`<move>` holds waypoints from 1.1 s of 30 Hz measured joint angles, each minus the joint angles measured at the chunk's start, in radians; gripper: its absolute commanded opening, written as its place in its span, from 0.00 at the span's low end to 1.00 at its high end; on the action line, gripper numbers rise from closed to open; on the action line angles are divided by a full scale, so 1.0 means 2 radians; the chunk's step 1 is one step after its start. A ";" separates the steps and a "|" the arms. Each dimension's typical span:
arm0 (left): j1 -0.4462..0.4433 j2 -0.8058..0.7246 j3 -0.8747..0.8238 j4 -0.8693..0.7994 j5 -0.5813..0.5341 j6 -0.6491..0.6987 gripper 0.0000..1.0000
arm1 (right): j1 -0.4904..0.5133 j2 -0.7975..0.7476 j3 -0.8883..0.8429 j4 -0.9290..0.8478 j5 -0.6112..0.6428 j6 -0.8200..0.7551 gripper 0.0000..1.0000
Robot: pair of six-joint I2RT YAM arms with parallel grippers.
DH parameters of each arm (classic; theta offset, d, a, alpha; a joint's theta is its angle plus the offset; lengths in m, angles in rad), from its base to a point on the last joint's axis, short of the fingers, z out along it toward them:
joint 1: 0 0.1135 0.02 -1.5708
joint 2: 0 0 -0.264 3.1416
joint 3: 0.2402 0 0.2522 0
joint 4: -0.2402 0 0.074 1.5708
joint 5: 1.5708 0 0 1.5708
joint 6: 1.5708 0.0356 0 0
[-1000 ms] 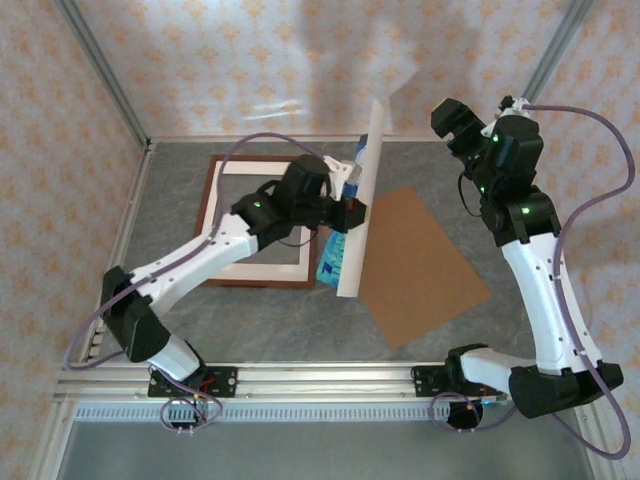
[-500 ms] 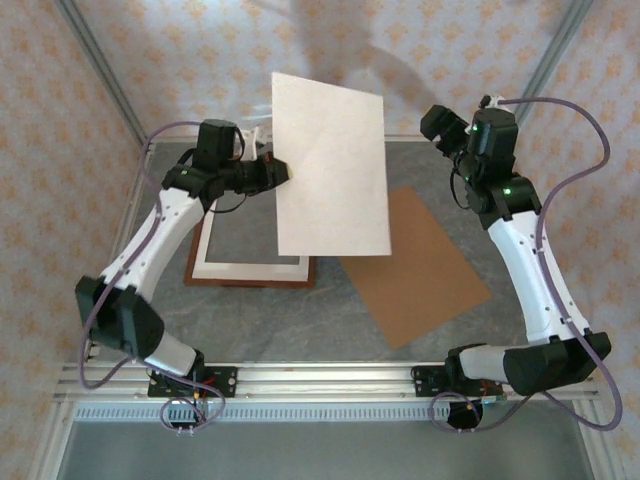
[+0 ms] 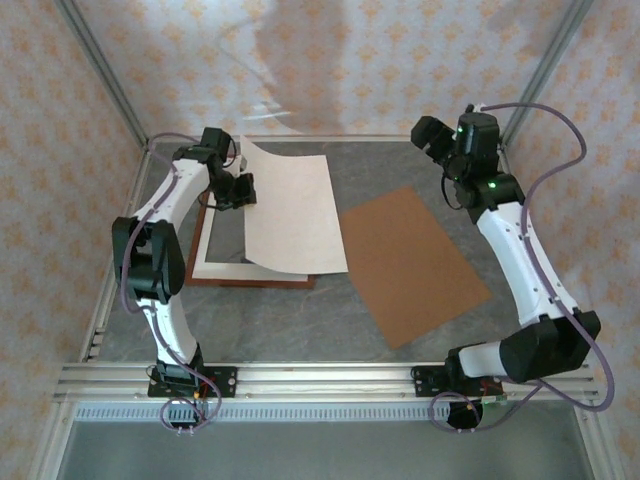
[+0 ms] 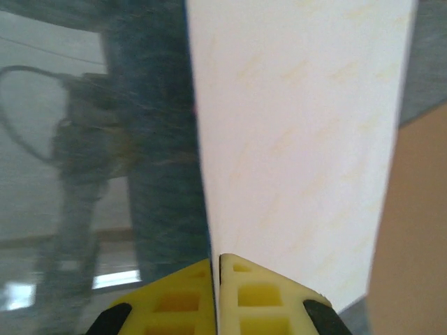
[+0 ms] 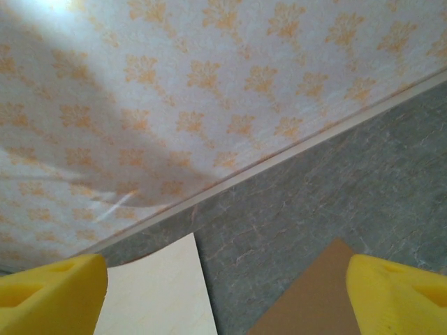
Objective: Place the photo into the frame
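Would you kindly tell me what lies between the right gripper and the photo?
Bare grey tabletop: in the top external view, nothing sits between the right gripper and the photo.

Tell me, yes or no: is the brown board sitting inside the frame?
No, the brown board lies flat to the right of the frame, wholly outside its wooden edge.

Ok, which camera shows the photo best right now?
Top external: the whole photo, white back up, over the frame. Left wrist sees its edge clamped in the left pincer; right wrist catches one corner.
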 measured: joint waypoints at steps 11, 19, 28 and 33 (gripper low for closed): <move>0.001 0.077 0.102 -0.090 -0.163 0.074 0.00 | 0.001 0.014 -0.030 0.030 -0.067 0.001 0.91; 0.001 0.106 0.131 -0.107 -0.201 0.101 0.00 | 0.010 0.051 -0.037 0.031 -0.097 0.002 0.93; 0.001 0.114 0.148 -0.124 -0.217 0.118 0.00 | 0.020 0.056 -0.037 0.024 -0.101 0.001 0.94; 0.001 0.115 0.154 -0.135 -0.217 0.127 0.00 | 0.022 0.059 -0.037 0.019 -0.101 0.001 0.94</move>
